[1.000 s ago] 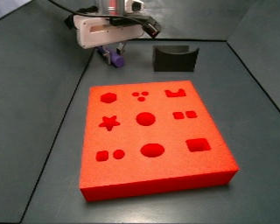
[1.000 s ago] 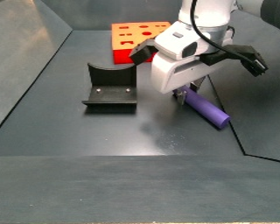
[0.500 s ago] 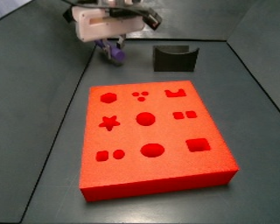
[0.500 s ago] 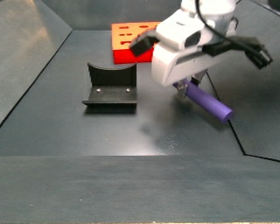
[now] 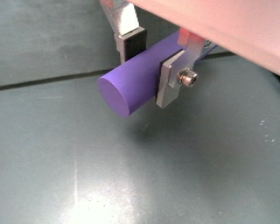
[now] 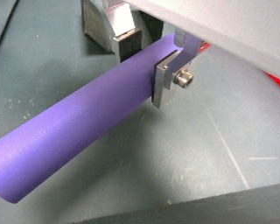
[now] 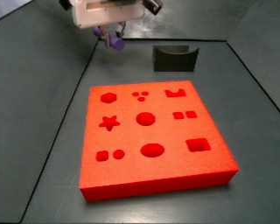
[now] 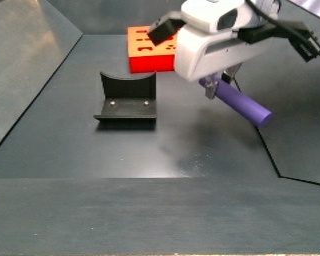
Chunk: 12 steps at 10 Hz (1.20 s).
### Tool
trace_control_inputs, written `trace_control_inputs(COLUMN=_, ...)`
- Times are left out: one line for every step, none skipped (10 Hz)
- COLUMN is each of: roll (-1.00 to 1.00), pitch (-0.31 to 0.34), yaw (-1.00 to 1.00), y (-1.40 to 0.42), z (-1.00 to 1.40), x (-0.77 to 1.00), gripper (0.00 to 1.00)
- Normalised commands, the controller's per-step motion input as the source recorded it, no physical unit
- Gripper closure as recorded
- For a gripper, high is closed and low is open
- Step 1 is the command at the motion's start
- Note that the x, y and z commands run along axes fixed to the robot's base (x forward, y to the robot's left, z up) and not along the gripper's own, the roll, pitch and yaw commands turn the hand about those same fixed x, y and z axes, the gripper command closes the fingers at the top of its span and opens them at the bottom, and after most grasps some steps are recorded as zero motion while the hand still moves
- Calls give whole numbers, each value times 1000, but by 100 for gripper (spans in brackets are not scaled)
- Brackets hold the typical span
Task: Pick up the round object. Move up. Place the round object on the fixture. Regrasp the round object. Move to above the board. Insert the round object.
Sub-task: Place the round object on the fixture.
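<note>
Silver plate fingers with dark pads are clamping the round object (image 6: 78, 127), a smooth slim purple cylinder peg, near one of its ends. In both wrist views the gripper (image 5: 154, 61) is gripping it across its width, one finger (image 6: 170, 77) lying flat against the near side while the far finger (image 5: 132, 38) is half hidden behind the peg. Most of the peg's length is jutting out to one side of the fingers; its short end is showing just past them. In a side view the gripper (image 8: 219, 88) is hanging above the dark floor with the peg (image 8: 243, 104) tilted, its free end lower, and nothing is touching it from below. In a side view from the opposite end, only a small purple stub (image 7: 111, 39) is showing under the hand (image 7: 111, 37), and the hand's top is cut off by the frame edge.

The fixture (image 8: 124, 101), a small dark grey-black block with a curved notch, is sitting on the floor beside the gripper, apart from it. The board (image 7: 153, 136), a thick red-orange rectangular slab with shaped cut-outs, is lying well apart; in a side view a large part of it (image 8: 145, 50) is peeking out behind the arm.
</note>
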Motion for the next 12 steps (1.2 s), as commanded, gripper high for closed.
trace_control_inputs(roll=35, pitch=23, yaw=0, y=3, z=1000, x=-13, gripper=100)
trace_control_inputs(roll=45, pitch=39, yaw=-4, y=3, z=1000, x=-17, gripper=100)
trace_control_inputs(roll=68, pitch=66, yaw=-9, y=7, z=1000, x=-18, gripper=100)
trace_control_inputs(roll=85, pitch=82, yaw=-10, y=7, z=1000, x=-19, gripper=100)
trace_control_inputs(roll=107, pitch=90, yaw=0, y=5, z=1000, x=-23, gripper=100)
trace_control_inputs(roll=117, pitch=94, yaw=6, y=5, z=1000, x=-25, gripper=100)
trace_control_inputs(roll=138, pitch=99, yaw=20, y=3, z=1000, x=-28, gripper=100)
trace_control_inputs(roll=138, pitch=101, yaw=26, y=1, z=1000, x=-30, gripper=100)
trace_control_inputs(roll=127, pitch=96, yaw=25, y=5, z=974, x=-30, gripper=100)
trace_control_inputs(roll=107, pitch=89, yaw=23, y=5, z=823, x=-23, gripper=100)
trace_control_inputs(roll=100, pitch=90, yaw=21, y=10, z=696, x=-17, gripper=100)
trace_control_inputs(roll=95, pitch=92, yaw=23, y=9, z=612, x=-12, gripper=100)
